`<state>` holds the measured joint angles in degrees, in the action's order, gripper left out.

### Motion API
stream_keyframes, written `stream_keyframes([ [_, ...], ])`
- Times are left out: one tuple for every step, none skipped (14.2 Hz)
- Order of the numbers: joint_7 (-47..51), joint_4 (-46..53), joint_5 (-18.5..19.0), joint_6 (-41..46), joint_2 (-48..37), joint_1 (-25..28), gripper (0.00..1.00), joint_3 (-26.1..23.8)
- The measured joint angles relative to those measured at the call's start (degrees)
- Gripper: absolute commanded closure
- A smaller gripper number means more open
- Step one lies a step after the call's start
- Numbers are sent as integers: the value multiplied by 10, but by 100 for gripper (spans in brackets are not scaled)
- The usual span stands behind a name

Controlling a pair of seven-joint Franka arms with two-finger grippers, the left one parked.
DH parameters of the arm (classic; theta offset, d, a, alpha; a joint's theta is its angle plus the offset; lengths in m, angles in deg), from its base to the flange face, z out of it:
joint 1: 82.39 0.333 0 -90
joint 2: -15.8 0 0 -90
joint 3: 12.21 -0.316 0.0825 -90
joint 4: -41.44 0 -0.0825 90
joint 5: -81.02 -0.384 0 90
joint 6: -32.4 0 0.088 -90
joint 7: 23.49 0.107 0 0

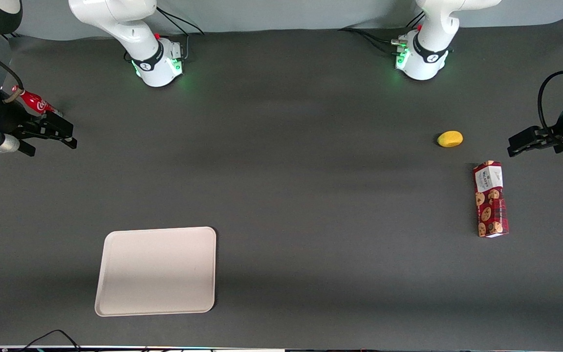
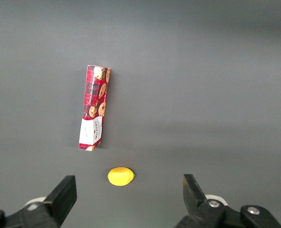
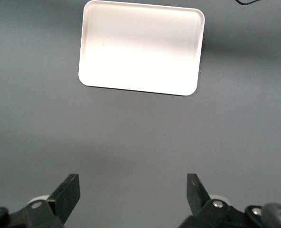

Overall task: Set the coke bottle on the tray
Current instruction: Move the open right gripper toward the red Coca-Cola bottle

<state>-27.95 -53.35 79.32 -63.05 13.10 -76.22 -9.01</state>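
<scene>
One coke bottle [image 1: 38, 104] is lying tilted on the dark table [image 1: 281, 195] at the working arm's end, much farther from the front camera than the tray [image 1: 157, 270]. Its red cap is pointing toward the table edge, and part of it is sitting under the arm's black hardware in the front view.

One gripper [image 1: 69, 137] is hovering high above the table, slightly nearer the front camera than the bottle, not touching it. Its two fingers [image 3: 70, 192] are spread wide apart with nothing between them, only bare table showing in the gap.

One tray is resting flat with nothing on it, well apart from the bottle and nearer the front camera.

Toward the parked arm's end, well apart from the tray, one red cookie box [image 1: 490, 199] is lying flat, and one yellow lemon-like fruit [image 1: 450, 139] is sitting near it, farther from the front camera.
</scene>
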Motion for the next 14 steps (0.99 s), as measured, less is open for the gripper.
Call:
stream_keyframes([
  [0,0,0,0,0,0,0,0],
  [0,0,0,0,0,0,0,1],
  [0,0,0,0,0,0,0,2],
  [0,0,1,1,0,-2,0,3],
  [0,0,6,11,0,-7,0,4],
  [-4,0,15,32,-1,-14,0,5],
  [-17,-1,30,54,-5,-20,0,10],
  [-45,-3,47,71,-13,-24,0,20],
  [-91,-9,63,85,-26,-26,0,43],
  [-144,-21,72,95,-42,-27,0,75],
  [-202,-38,81,102,-60,-27,0,117],
  [-255,-58,97,102,-76,-29,0,159],
  [-294,-79,116,101,-91,-30,0,196],
  [-318,-103,137,97,-104,-31,0,223],
])
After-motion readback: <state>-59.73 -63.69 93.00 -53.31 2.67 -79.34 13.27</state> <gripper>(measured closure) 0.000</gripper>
